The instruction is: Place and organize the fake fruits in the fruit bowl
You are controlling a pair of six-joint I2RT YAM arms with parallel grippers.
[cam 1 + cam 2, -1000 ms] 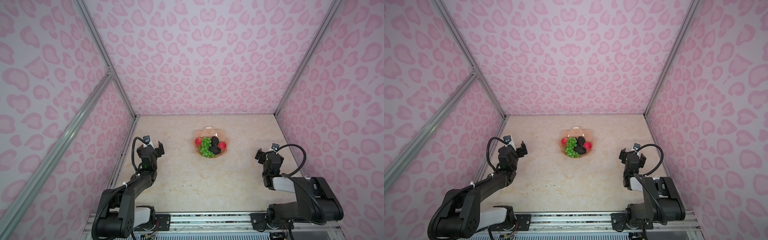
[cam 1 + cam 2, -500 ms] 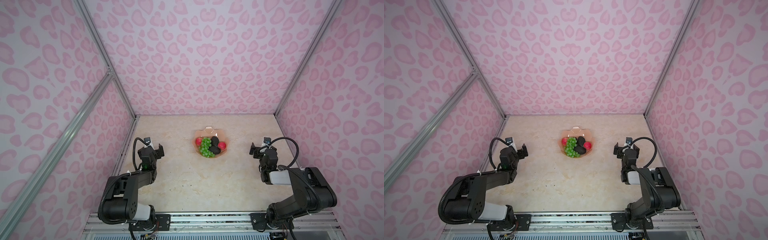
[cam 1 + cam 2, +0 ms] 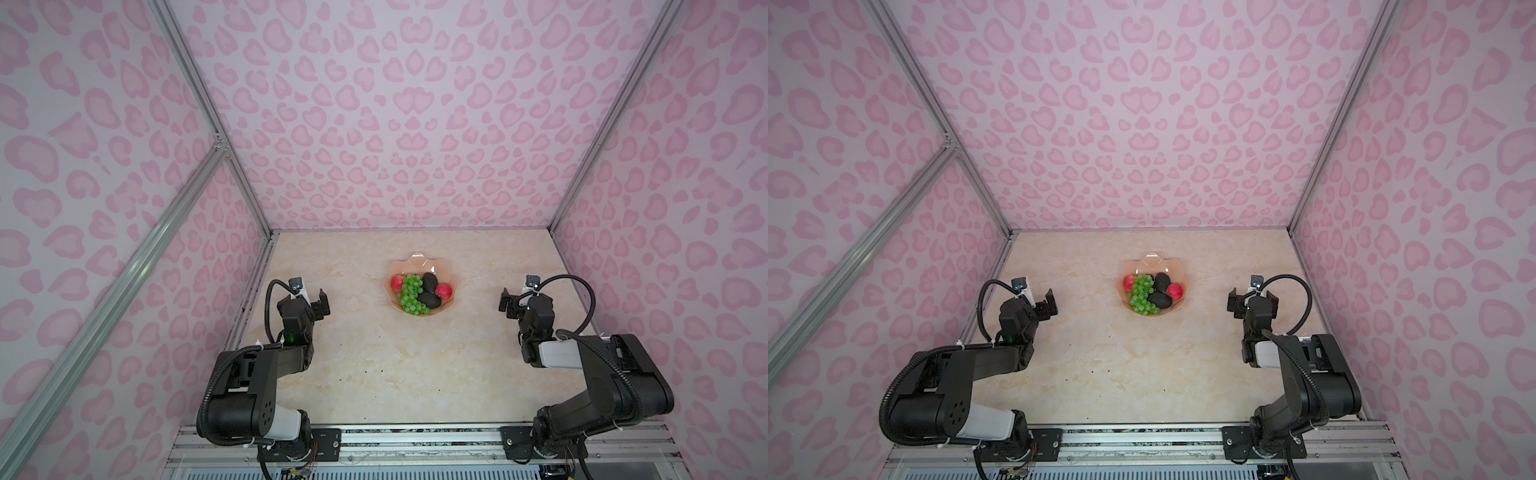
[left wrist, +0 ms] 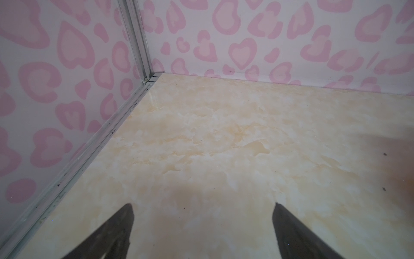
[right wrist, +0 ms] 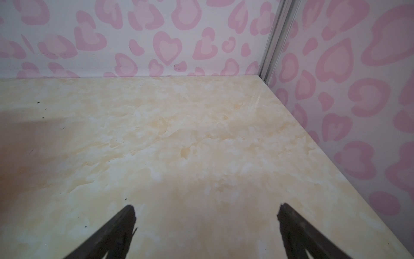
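While wide-spread, empty: left tool (image 4: 202,204), right tool (image 5: 206,205), well apart from fruit bowl (image 3: 417,259).

You face pink heart-print walls (image 3: 407,124) at nine, twelve and three o'clock, aluminium corner posts (image 3: 245,189), and a beige marbled tabletop (image 3: 374,365).

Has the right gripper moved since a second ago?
Yes. In a top view the right gripper has shifted left, toward the fruit bowl and away from the right wall.
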